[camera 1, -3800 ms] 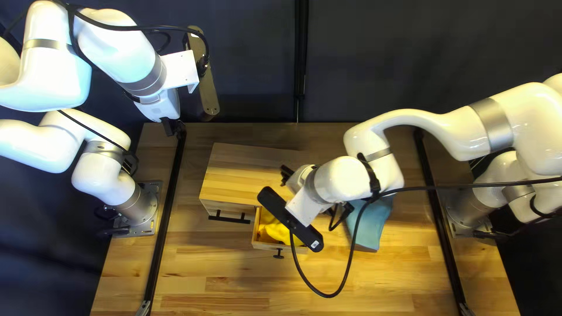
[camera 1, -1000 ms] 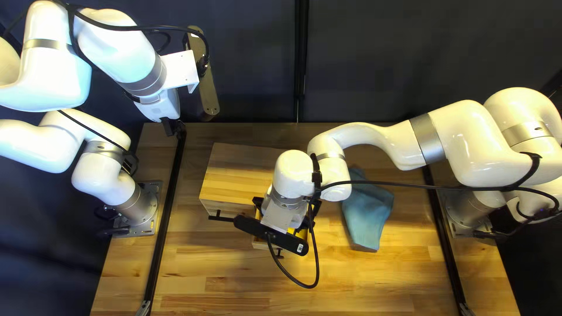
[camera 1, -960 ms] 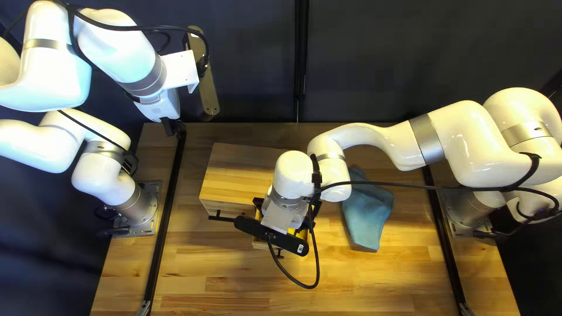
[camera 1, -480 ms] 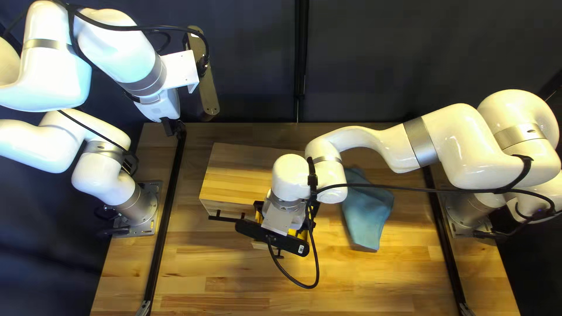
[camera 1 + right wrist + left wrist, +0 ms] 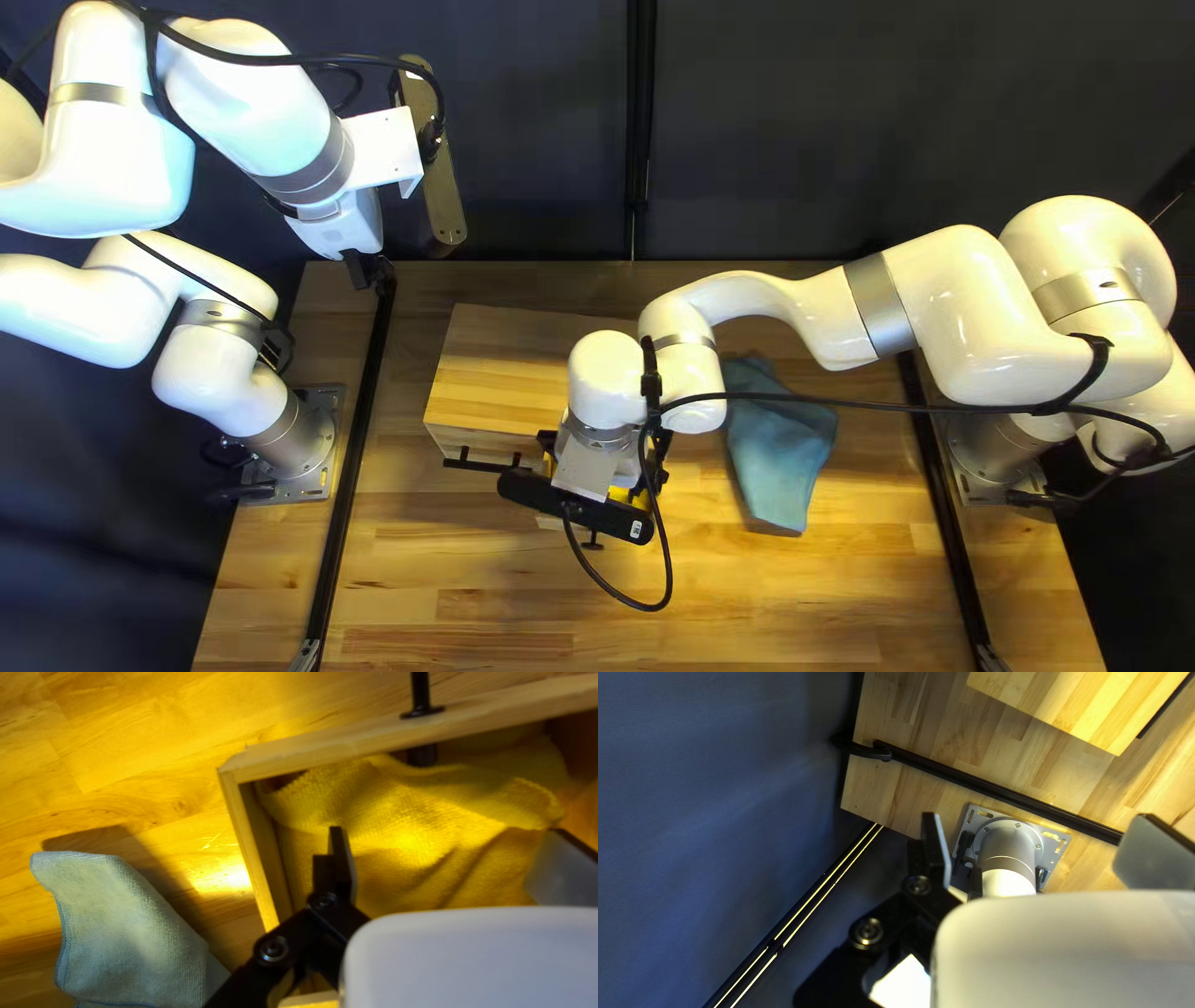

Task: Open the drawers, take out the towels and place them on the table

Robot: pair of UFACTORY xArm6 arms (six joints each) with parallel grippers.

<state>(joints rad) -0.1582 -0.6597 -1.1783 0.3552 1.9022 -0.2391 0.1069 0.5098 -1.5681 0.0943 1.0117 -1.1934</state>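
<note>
Your right fingers (image 5: 340, 858) stand wide open, empty; the yellow towel (image 5: 420, 812) lies at twelve o'clock in the drawer (image 5: 350, 746).

Fluffy yellow cloth towel (image 5: 420, 816): is showing plain bright yellow.
Crumpled pale blue cloth towel (image 5: 780, 457): is showing light blue with a darker blue hem.
Boxy light-wood drawer cabinet (image 5: 495, 369): is showing blond plank stripes.
Thin black bar handle (image 5: 481, 464): is showing plain black.
Wooden tabletop (image 5: 467, 597): is showing honey-brown plank grain.
</note>
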